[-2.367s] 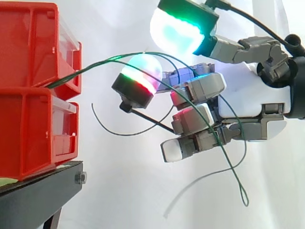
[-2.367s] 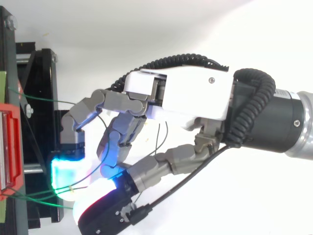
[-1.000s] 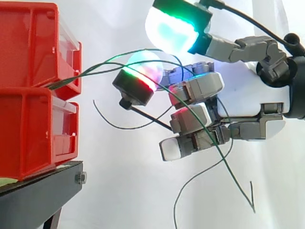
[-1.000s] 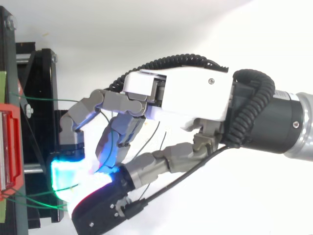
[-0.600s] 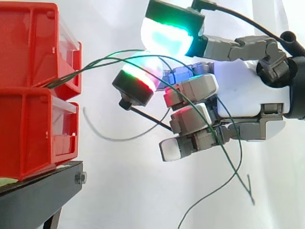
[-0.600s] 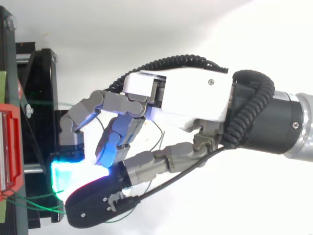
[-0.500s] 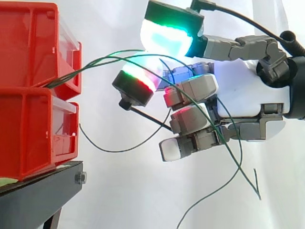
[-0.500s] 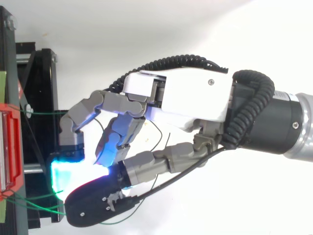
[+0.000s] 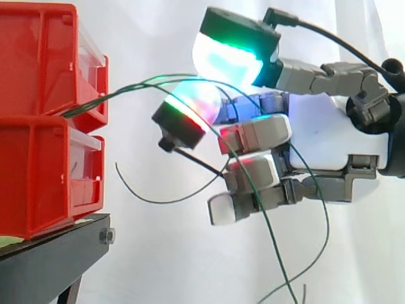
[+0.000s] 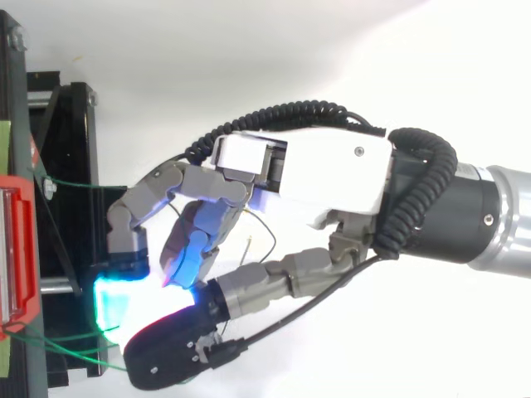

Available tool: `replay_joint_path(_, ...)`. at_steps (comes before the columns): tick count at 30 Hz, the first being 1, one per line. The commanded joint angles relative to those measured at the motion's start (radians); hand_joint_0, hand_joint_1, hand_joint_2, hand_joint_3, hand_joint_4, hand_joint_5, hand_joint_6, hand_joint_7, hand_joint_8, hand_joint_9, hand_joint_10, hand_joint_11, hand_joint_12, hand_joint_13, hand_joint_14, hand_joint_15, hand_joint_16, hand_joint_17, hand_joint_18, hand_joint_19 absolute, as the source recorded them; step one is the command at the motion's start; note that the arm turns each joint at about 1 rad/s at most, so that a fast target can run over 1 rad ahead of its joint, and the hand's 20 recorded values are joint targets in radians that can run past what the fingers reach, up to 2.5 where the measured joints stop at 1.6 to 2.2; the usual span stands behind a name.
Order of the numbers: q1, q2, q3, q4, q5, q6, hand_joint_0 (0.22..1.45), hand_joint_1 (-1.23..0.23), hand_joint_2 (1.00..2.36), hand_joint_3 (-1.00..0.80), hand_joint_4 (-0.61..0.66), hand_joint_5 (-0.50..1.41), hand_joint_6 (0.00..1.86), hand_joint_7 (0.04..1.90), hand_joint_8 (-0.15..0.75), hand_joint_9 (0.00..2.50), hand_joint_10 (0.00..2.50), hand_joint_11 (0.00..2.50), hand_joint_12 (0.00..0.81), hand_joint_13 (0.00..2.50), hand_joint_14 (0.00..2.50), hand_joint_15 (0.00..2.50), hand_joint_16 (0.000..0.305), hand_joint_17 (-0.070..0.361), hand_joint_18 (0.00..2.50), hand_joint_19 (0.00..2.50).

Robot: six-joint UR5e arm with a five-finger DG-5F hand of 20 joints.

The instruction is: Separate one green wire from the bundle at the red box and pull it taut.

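Side view: pinches thin green wires [image 9: 120, 89] between the glowing thumb pad and a curled fingertip of the hand [image 9: 329, 133]. Arch rightward out from between stacked glossy red bins [image 9: 38, 177], then droop limp across the fingers.

Top view: run left to right from the bins' edge into the curled hand [image 10: 323, 174].

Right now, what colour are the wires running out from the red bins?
The wires are dark green, clearest in the side view.
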Motion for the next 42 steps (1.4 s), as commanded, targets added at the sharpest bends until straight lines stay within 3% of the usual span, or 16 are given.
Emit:
replay_joint_path(1, 0.001, -0.001, -0.007, 0.037, 0.003, -0.022, 0.60, -0.67, 1.02, -0.31, 0.11, -0.17, 0.91, 1.02, 0.266, 1.28, 0.00, 1.68, 0.370, 1.16, 0.03, 0.98, 0.053, 0.119, 0.81, 0.56)
replay_joint_path(20, 0.001, -0.001, -0.007, 0.043, 0.003, -0.045, 0.57, -0.63, 1.01, -0.41, 0.12, -0.17, 0.88, 1.00, 0.278, 1.27, 0.01, 1.55, 0.377, 1.16, 0.02, 0.95, 0.054, 0.122, 0.82, 0.56)
replay_joint_path(25, 0.001, -0.001, -0.007, 0.043, 0.003, -0.048, 0.60, -0.61, 1.02, -0.32, 0.11, -0.16, 0.88, 1.10, 0.273, 1.27, 0.01, 1.56, 0.377, 1.16, 0.03, 0.94, 0.053, 0.120, 0.82, 0.56)
replay_joint_path(34, 0.001, -0.001, -0.007, 0.043, 0.003, -0.052, 0.59, -0.62, 1.02, -0.21, 0.11, -0.17, 0.90, 1.07, 0.275, 1.26, 0.01, 1.56, 0.374, 1.14, 0.03, 0.94, 0.054, 0.121, 0.81, 0.57)
replay_joint_path(36, 0.001, -0.001, -0.007, 0.045, 0.005, -0.054, 0.59, -0.63, 1.02, -0.24, 0.12, -0.17, 0.90, 1.04, 0.268, 1.26, 0.01, 1.56, 0.369, 1.14, 0.03, 0.95, 0.054, 0.121, 0.81, 0.57)
replay_joint_path(39, 0.001, 0.000, -0.007, 0.045, 0.005, -0.056, 0.54, -0.58, 1.01, -0.44, 0.13, -0.17, 0.90, 1.00, 0.279, 1.26, 0.01, 1.55, 0.382, 1.15, 0.03, 0.94, 0.056, 0.125, 0.83, 0.56)
replay_joint_path(42, 0.001, -0.001, -0.007, 0.045, 0.003, -0.056, 0.54, -0.55, 1.00, -0.46, 0.12, -0.17, 0.89, 1.00, 0.288, 1.27, 0.01, 1.54, 0.382, 1.15, 0.02, 0.94, 0.056, 0.126, 0.82, 0.56)
